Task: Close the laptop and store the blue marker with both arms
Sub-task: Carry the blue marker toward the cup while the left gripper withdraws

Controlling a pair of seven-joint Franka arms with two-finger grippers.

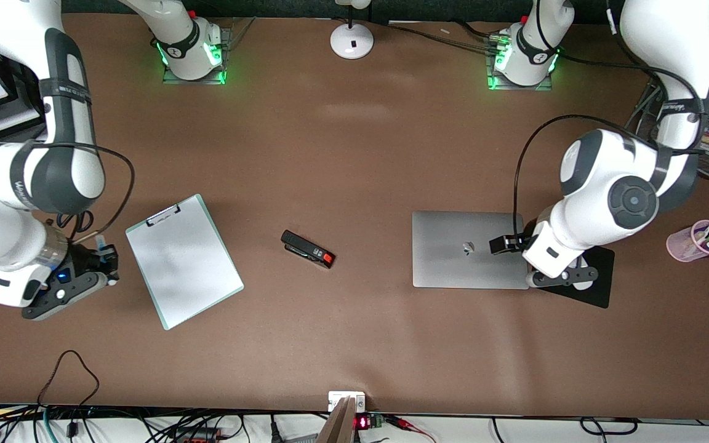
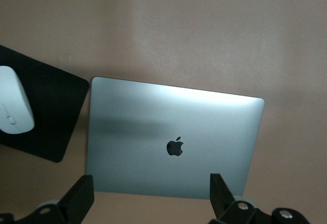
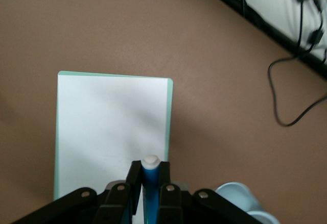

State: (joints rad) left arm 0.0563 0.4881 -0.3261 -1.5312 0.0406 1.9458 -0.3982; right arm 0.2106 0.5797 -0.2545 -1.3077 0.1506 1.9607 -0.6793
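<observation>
One stapler (image 1: 308, 249), clipboard (image 1: 183, 260) beside laptop (image 1: 468, 248)

The stapler (image 1: 308, 249) lies between the clipboard (image 1: 183, 261) and the closed laptop (image 1: 462, 249), mouse pad (image 1: 594, 283) beside it.

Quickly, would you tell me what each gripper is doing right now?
Left gripper: open, above the closed laptop.
Right gripper: shut on the blue marker.
</observation>
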